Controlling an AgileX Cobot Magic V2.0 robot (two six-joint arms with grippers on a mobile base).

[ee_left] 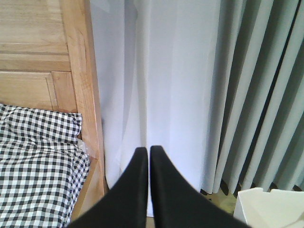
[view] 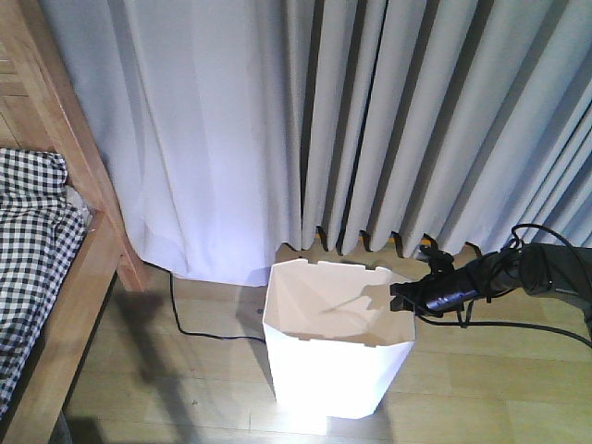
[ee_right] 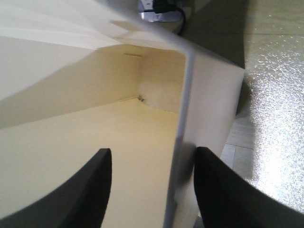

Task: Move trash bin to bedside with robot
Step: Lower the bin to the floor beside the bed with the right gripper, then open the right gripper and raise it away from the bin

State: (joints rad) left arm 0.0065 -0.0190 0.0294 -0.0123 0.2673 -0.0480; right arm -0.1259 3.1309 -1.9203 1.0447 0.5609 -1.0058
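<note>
The white trash bin [view: 338, 361] stands upright on the floor before the curtain, right of the bed. My right gripper [view: 400, 298] reaches to its right rim from the right. In the right wrist view the right gripper [ee_right: 152, 150] is open and straddles the bin's wall [ee_right: 183, 118], with one finger over the cream inside and the other outside. The bed's wooden frame [view: 88, 157] and checked bedding [view: 32, 240] lie at the left. My left gripper [ee_left: 145, 148] is shut on nothing, pointing at the curtain beside the bed post [ee_left: 80, 71]. A corner of the bin [ee_left: 270, 209] shows at lower right.
A grey-white curtain [view: 370, 120] hangs across the back. A black cable [view: 199, 328] runs over the wooden floor between bed and bin. A power strip [ee_right: 159, 12] lies beyond the bin. Black cables [view: 546, 240] trail from the right arm.
</note>
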